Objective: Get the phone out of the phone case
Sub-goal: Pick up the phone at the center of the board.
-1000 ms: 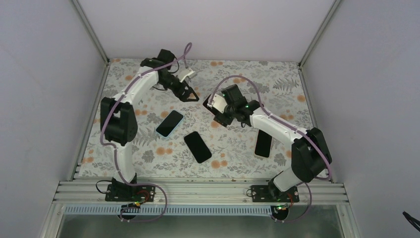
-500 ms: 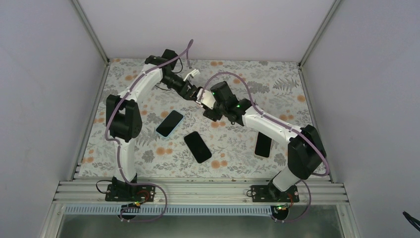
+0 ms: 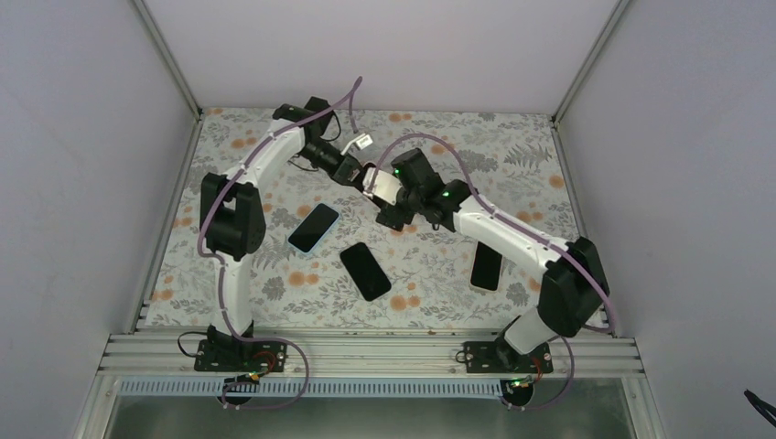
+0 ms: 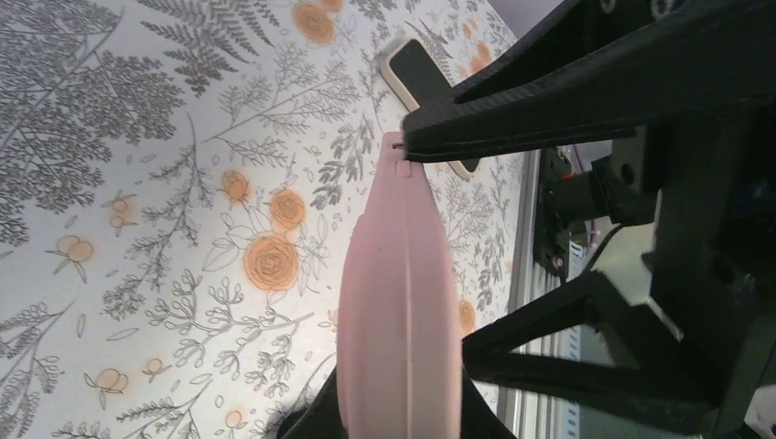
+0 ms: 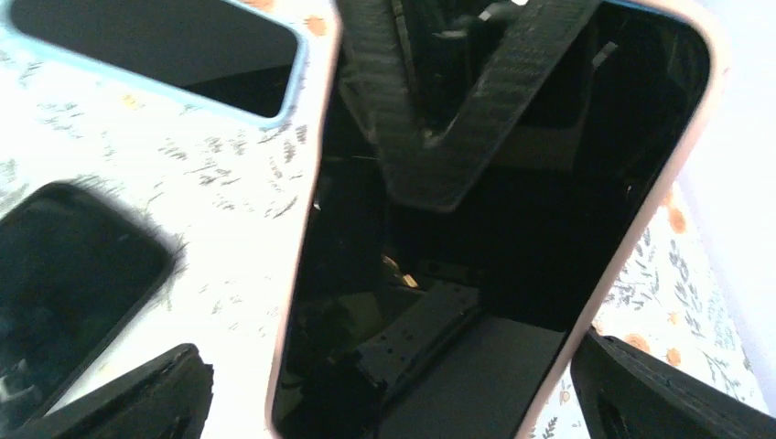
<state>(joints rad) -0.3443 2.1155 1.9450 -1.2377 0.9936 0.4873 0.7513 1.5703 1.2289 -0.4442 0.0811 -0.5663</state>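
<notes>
White panels on an aluminium frame close in the bench (image 3: 430,297), which is covered by a cloth printed with grey ferns and orange flowers. Both arms reach to the far middle of it and meet there. Between them, raised off the cloth, is the phone (image 5: 512,201), not yet out of its pink phone case (image 4: 398,302). The left pincer (image 4: 395,422) is clamped on the case, one finger lying across the dark screen. The right pincer (image 5: 398,393) has its fingers (image 5: 128,398) spread apart, one on either side of the case's width. Nearer the bases, a blue-cased phone (image 3: 314,227) and a black phone (image 3: 365,271) lie close together. A cream-cased phone (image 3: 487,266) lies well apart, beside the right arm.
</notes>
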